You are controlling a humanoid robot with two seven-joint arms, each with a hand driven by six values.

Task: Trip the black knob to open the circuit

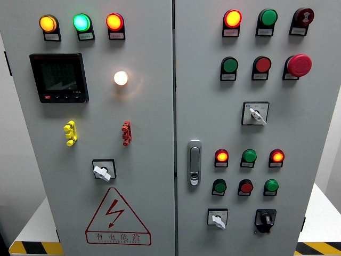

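Low on right door, black knob (265,219).

Grey cabinet door (298,122) carries black knob (265,219), lower right.

Two cabinet doors side by side, seam (174,128) down the middle.

Left door (144,176): three lamps (81,23) in a row along the top edge; meter (58,77) below them toward the left edge, single lamp (121,78) to its right. Two small handles (70,133) lower, side by side, well apart. Rotary switch (103,170) beneath, between them; warning triangle (117,217) at the bottom edge.

Right door (314,133): latch handle (194,162) just beside the seam. Two rows of three controls (267,18) across the top, selector switch (256,113) below. Two further rows of three (249,157) beneath; second selector (217,218) and black knob (265,220) along the bottom, knob to the right.
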